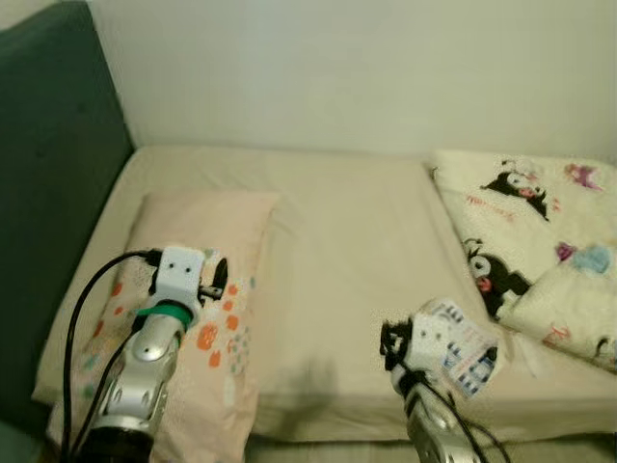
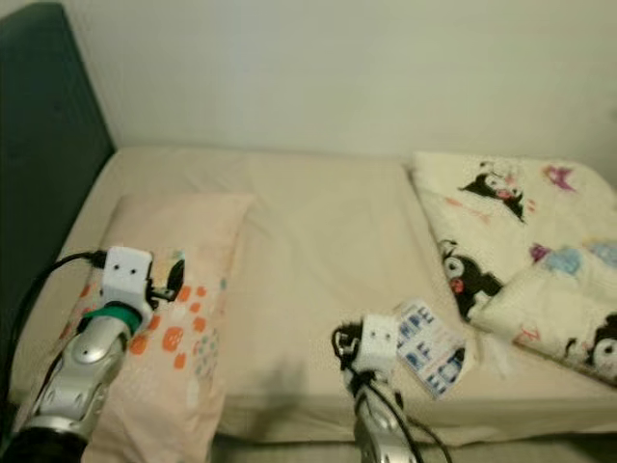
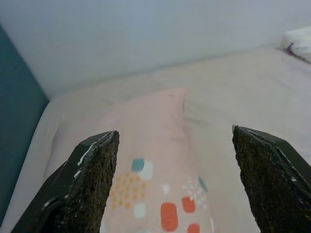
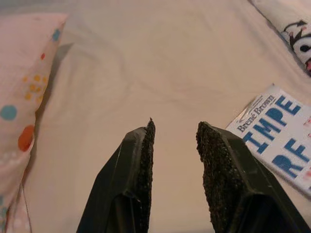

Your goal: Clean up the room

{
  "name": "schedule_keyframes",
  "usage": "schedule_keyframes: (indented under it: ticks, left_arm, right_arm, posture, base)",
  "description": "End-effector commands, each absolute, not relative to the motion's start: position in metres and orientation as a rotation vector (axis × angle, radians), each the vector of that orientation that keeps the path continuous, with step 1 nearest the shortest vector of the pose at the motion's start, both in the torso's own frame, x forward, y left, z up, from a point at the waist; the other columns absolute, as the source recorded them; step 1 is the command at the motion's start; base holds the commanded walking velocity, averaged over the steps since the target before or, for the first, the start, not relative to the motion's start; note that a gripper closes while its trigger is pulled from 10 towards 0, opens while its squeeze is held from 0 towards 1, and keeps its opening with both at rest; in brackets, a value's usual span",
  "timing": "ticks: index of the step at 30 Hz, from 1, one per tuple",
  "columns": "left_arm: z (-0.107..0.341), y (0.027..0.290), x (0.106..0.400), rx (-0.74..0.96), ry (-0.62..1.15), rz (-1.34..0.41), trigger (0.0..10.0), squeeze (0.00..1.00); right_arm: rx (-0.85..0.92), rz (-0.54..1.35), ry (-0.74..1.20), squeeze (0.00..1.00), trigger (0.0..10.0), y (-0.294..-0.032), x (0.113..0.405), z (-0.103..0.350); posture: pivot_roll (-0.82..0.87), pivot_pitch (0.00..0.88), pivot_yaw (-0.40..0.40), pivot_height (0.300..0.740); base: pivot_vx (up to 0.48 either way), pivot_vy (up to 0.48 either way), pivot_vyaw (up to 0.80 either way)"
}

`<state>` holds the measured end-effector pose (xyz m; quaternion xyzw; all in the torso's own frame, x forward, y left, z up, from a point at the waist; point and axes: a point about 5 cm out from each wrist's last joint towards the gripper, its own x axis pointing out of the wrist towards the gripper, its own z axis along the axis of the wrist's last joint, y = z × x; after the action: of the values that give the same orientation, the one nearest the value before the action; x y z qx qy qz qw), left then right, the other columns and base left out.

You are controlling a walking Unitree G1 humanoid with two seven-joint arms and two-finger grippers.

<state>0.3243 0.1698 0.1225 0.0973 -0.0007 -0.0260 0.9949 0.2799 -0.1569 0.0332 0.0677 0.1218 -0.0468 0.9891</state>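
Now the left claw [image 3: 175, 184] hangs with its black fingers wide apart over the pale pink pillow with orange and teal dots [image 1: 207, 280], touching nothing. Lower down, the right claw [image 4: 175, 141] hovers above the beige bed sheet [image 1: 347, 251], fingers slightly parted and empty. Just beside its right finger lies the white paperback book with blue lettering [image 4: 279, 136], near the cream cartoon-print blanket [image 1: 540, 241].

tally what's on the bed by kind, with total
Pillow: 1
Book: 1
Cartoon-print blanket: 1
White tissue: 1
Total: 4
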Motion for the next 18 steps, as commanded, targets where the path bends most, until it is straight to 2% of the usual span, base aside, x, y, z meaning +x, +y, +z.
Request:
schedule_keyframes:
  ticks: [1,8,18]
  left_arm:
    - [0.114,0.167,0.324,0.176,0.035,-0.067,10.0,0.00]
    - [0.114,0.164,0.324,0.113,0.054,-0.059,10.0,0.00]
    - [0.113,0.167,0.322,0.164,0.059,-0.048,10.0,0.00]
  right_arm:
    - [0.150,-0.117,0.257,0.00,10.0,-0.158,0.280,0.032]
    - [0.147,-0.124,0.241,0.00,10.0,-0.160,0.290,0.038]
    - [0.131,-0.085,0.237,0.00,10.0,-0.155,0.292,0.038]
  posture:
    - [0.07,0.000,0.041,0.740]
    - [0.08,0.000,0.031,0.740]
    - [0.11,0.000,0.022,0.740]
  base:
    - [0.000,0.000,0.00]
    - [0.000,0.000,0.00]
    - [0.000,-0.026,0.00]
